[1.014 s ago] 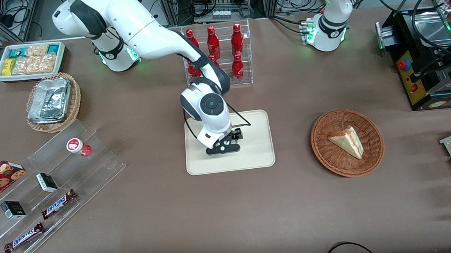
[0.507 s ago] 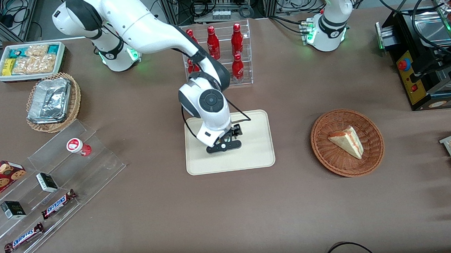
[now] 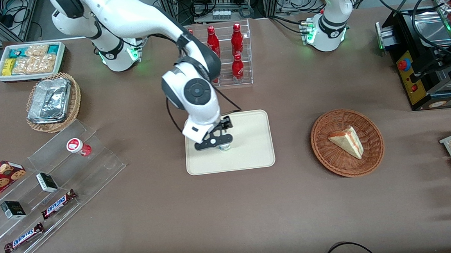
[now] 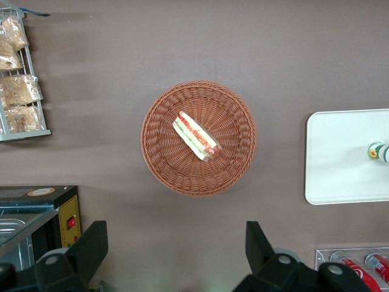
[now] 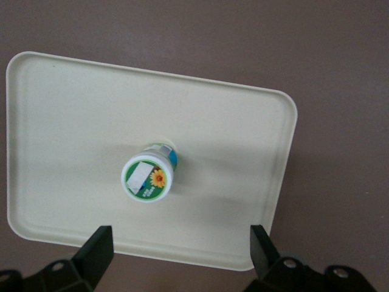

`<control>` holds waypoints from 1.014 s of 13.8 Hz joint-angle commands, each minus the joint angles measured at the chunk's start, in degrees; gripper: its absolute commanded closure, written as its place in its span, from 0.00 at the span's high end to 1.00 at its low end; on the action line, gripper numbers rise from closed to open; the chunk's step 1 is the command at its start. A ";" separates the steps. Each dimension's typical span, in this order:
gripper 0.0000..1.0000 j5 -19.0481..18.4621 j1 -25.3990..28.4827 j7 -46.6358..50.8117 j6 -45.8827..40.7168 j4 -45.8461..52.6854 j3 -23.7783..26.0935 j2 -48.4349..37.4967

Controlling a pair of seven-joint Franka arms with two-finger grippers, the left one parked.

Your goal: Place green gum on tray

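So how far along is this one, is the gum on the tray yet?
Placing looks done: the green gum stands upright on the tray, well inside its rim. The gripper is open above it, holding nothing. Nothing seems left except pulling the arm clear.

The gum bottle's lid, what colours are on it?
The green gum lid: green rim, white patch, small yellow flower; clearest in the right wrist view.

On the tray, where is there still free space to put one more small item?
The tray is bare toward the parked arm's end and along its rim nearest the front camera. Crowded spot: the green gum standing upright mid-tray, with the open gripper above it.
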 commanded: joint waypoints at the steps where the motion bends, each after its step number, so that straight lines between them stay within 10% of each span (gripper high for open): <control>1: 1.00 0.33 -3.44 -5.93 -7.43 -0.17 0.32 -3.86; 14: 1.00 0.32 -32.79 -25.11 -17.73 -9.65 2.43 -19.94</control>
